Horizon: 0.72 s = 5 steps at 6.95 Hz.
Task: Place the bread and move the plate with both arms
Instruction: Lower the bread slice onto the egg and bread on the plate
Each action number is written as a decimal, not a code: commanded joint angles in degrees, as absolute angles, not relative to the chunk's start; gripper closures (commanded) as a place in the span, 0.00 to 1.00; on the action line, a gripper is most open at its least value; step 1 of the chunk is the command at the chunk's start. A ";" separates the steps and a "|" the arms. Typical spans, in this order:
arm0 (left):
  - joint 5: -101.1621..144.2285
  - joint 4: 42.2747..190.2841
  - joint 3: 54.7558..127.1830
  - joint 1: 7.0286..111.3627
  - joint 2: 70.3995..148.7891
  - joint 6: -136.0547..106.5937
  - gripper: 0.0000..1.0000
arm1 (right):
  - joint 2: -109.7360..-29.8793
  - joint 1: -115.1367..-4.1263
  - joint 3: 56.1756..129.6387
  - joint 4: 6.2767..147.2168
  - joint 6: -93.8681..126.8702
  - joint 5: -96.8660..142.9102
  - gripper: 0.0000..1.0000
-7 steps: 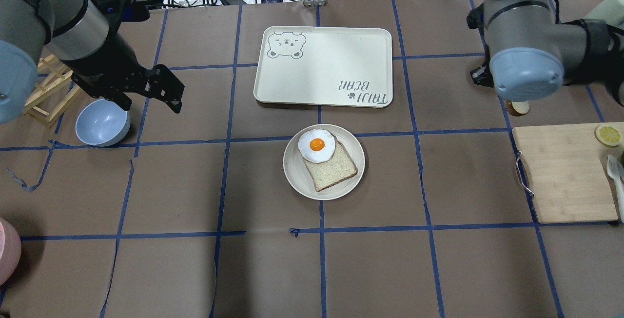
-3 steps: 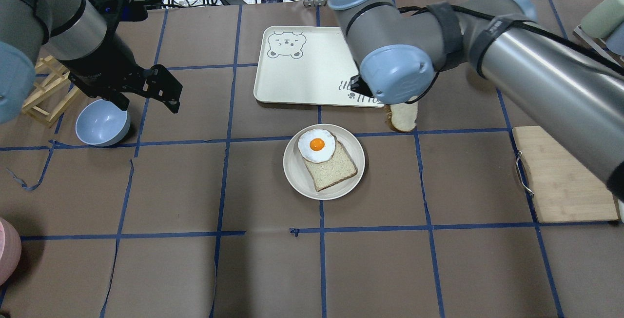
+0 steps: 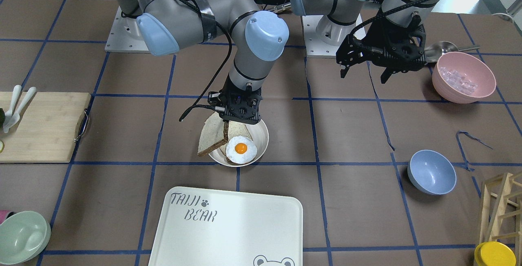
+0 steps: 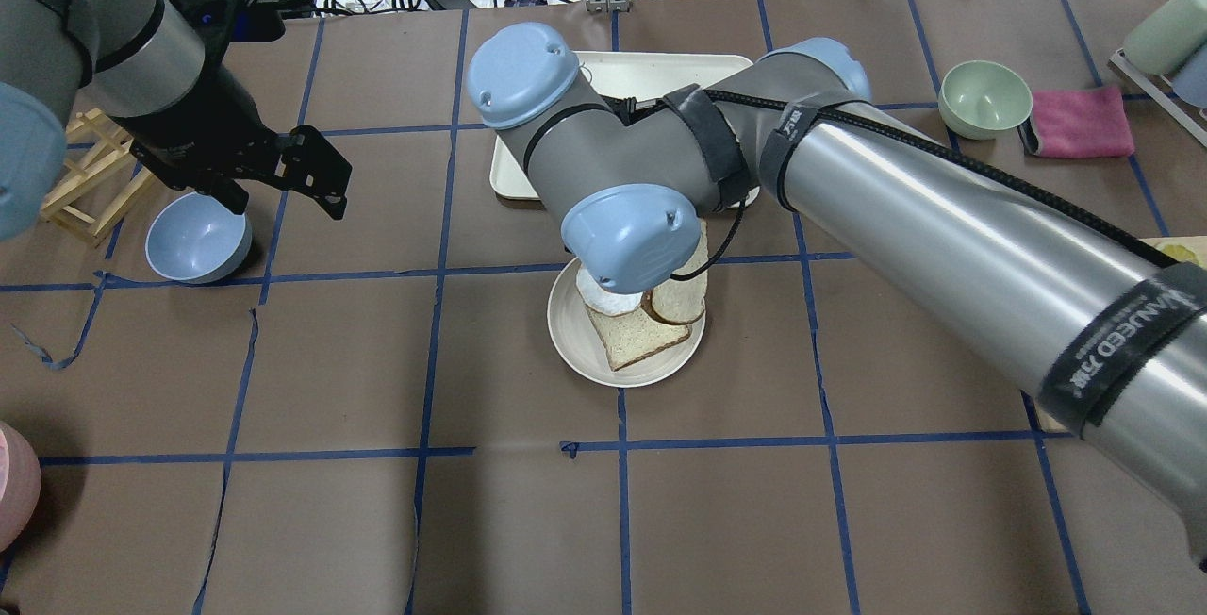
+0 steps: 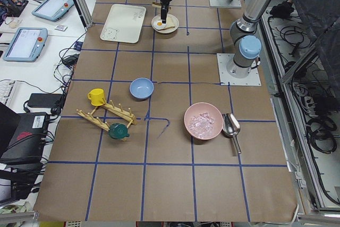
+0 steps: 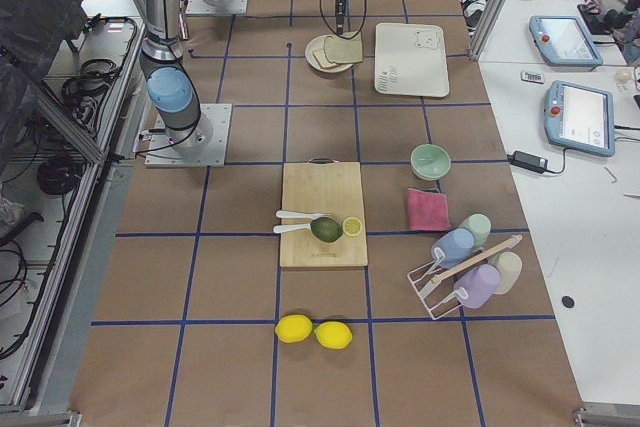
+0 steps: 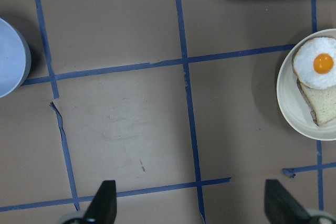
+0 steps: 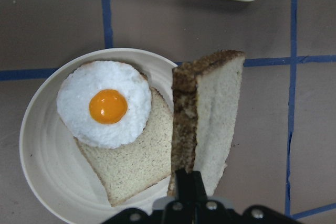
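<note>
My right gripper [image 3: 226, 128] is shut on the bread [image 3: 213, 137], a slice with a brown crust held on edge and tilted. It hangs over the right rim of the round off-white plate [image 4: 575, 351]. The plate holds a squarer slice [image 4: 641, 340] with a fried egg [image 3: 240, 149] on it. In the right wrist view the bread [image 8: 210, 124] stands beside the egg [image 8: 107, 103], over the plate's rim [image 8: 42, 145]. My left gripper [image 4: 321, 183] is open and empty, well to the plate's left, above the table.
The white "TAIJI BEAR" tray [image 3: 228, 225] lies just beyond the plate. A blue bowl [image 4: 196, 238] and a wooden rack [image 4: 94, 172] sit under the left arm. A pink bowl [image 3: 463, 76], a cutting board [image 3: 40, 127] and a green bowl [image 4: 985, 98] stand further out.
My right arm has swung in from the right with the bread, from near the cutting board to over the plate. The left arm has not moved.
</note>
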State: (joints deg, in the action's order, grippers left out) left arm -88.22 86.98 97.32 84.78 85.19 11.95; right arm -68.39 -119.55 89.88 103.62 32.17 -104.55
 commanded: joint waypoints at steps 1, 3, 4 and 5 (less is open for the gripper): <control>-88.24 87.10 97.29 84.81 85.34 11.95 0.00 | -66.81 -121.28 90.00 103.71 31.82 -104.50 1.00; -88.24 87.01 97.29 84.73 85.25 11.95 0.00 | -65.75 -122.26 90.00 104.93 31.90 -104.50 1.00; -88.24 87.19 97.29 84.73 85.43 11.95 0.00 | -64.96 -122.26 90.09 106.86 32.08 -104.50 1.00; -88.24 86.93 97.29 84.81 85.34 11.95 0.00 | -64.78 -122.26 90.17 106.87 31.99 -104.41 1.00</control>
